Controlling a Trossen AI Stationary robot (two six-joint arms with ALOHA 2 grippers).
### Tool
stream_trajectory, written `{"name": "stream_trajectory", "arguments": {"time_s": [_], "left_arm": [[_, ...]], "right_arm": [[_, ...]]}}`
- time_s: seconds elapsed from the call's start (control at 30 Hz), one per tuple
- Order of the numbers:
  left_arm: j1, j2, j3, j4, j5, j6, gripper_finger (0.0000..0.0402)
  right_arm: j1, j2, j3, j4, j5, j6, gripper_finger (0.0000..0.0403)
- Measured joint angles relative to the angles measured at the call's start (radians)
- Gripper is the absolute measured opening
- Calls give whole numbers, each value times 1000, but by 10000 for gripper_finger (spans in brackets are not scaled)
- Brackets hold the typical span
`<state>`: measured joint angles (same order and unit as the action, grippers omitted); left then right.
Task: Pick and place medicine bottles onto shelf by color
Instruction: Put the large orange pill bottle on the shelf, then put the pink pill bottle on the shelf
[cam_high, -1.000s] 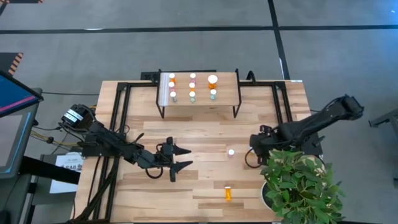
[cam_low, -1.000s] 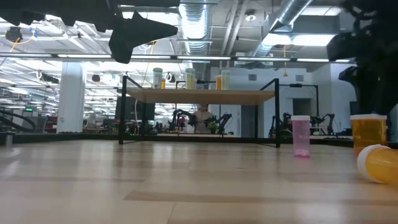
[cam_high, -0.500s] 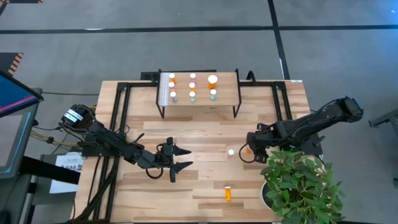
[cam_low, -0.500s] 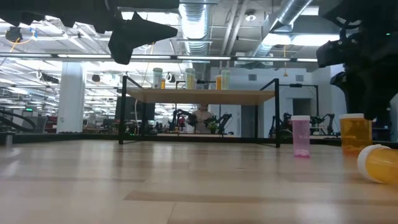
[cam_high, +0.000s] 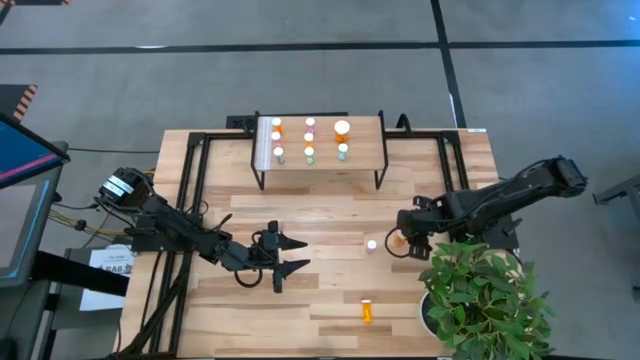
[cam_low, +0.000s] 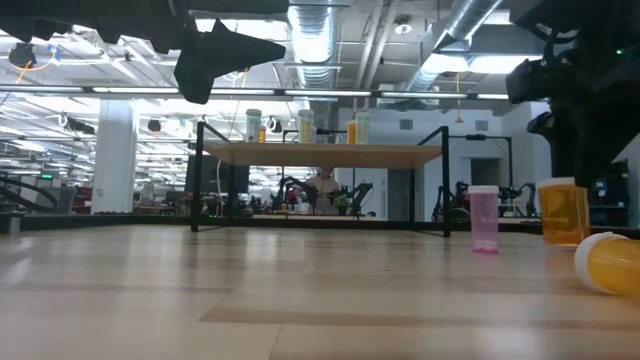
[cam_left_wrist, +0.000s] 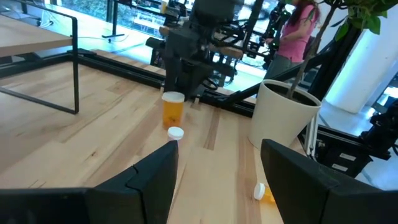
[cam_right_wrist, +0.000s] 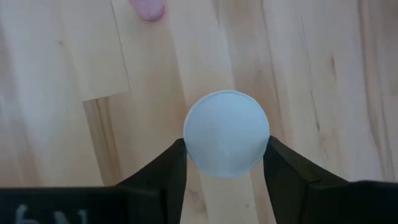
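On the right half of the counter (cam_high: 330, 215), just left of the potted plant (cam_high: 480, 295), the right gripper (cam_high: 402, 240) is closing its two fingers (cam_right_wrist: 165, 171) on either side of a wide orange bottle (cam_low: 562, 211), pressing against its round white cap (cam_right_wrist: 227, 134). That bottle is standing with its long axis nearly vertical, cap up, though in the low view it is leaning slightly and appears to be sitting a little clear of the wood. Just to its left a pink bottle (cam_low: 483, 219) is standing upright, cap up, apart from the gripper. Nearer the front edge, another orange bottle (cam_high: 366, 311) is lying on its side, its long axis running near-to-far and its white cap pointing toward the far side. On the far side of the counter the shelf (cam_high: 365, 150) is carrying eight upright bottles (cam_high: 309, 140) in three columns, caps facing up. The left gripper (cam_high: 290, 253) is hanging over the left-centre of the counter with its fingers spread wide, holding nothing. In the left wrist view a person in a pink top (cam_left_wrist: 295, 31) is standing beyond the counter.
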<state>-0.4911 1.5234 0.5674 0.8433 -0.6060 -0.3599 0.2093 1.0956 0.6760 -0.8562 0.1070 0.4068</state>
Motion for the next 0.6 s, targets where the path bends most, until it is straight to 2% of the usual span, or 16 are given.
{"name": "stream_trajectory", "arguments": {"time_s": [0.2,0.4,0.6], "left_arm": [[0,0,0,0,0,0,218],[0,0,0,0,1,0,218],[0,0,0,0,62,-1,218]], "right_arm": [[-34,-58,92,-1,4,-49,199],[-95,-87,210,-16,14,-142,172],[-113,-86,232,-59,-4,-145,161]]}}
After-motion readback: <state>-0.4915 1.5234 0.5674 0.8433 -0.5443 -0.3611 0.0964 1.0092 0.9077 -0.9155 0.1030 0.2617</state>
